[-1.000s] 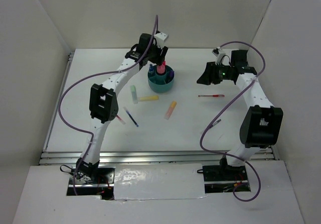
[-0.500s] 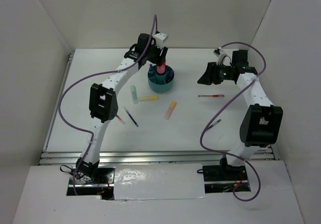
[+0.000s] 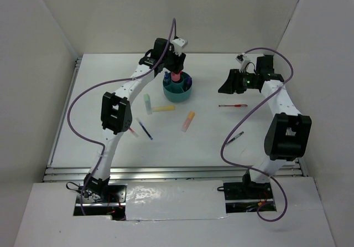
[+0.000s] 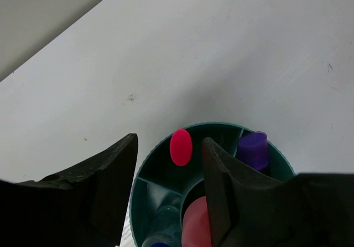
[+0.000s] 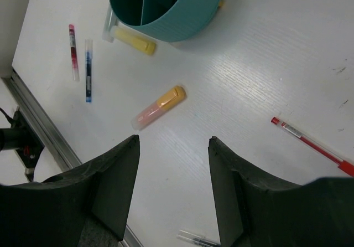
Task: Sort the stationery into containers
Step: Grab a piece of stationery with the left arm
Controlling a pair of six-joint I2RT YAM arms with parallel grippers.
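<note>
Our left pincer (image 4: pixel 168 142) hangs with its fingers apart over the teal organizer (image 3: pixel 177 96), and we see a pink marker (image 4: pixel 181 147) standing in a compartment below the gap. Our right pincer (image 5: pixel 174 142), also spread, hovers above the table (image 5: pixel 265 81). An orange marker (image 5: pixel 159 106) and a red pen (image 5: pixel 310 145) lie nearby.

Organizer (image 3: pixel 178 94) at far centre of table (image 3: pixel 210 147), upright marker (image 3: pixel 176 76) in it; left marker (image 3: pixel 147 103) and middle marker (image 3: pixel 164 108) lying just before-left of it, near marker (image 3: pixel 188 121) before it, right pen (image 3: pixel 232 106) to its right, left pen (image 3: pixel 145 129) and near-right pen (image 3: pixel 236 135) nearer the front.
</note>
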